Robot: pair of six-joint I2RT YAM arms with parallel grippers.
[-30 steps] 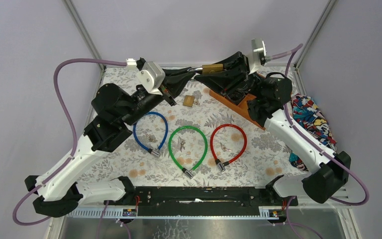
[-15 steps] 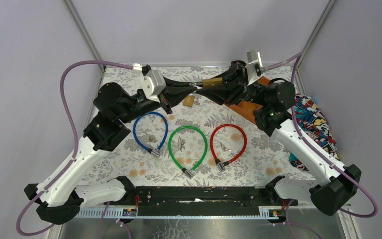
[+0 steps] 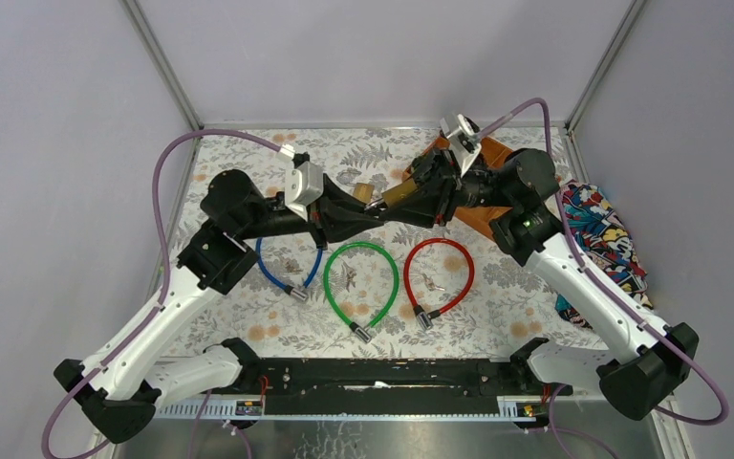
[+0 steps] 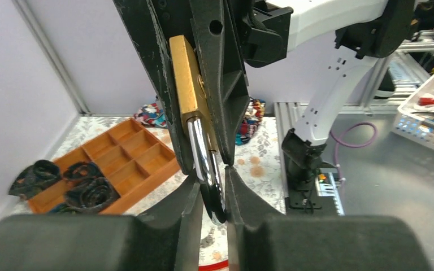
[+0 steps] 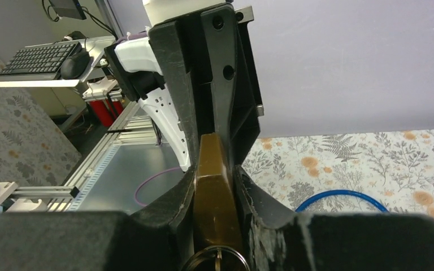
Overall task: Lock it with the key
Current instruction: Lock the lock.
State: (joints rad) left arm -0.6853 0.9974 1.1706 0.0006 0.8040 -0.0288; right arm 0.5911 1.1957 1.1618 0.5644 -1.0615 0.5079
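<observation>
Item: padlock [image 5: 215, 197], body clenched in right claw [image 5: 215, 175], keyring [image 5: 217, 261] at base. Its shackle [image 4: 200, 147] flanked by left claw [image 4: 212, 180]; grip cannot be told. Locking turn judged outstanding.

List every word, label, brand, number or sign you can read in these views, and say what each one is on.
None: no text can be read in any view.
Brass padlock: the faces that show are bare, with no brand or number visible.
Black computer keyboard on the side desk: key legends too small to read.
</observation>
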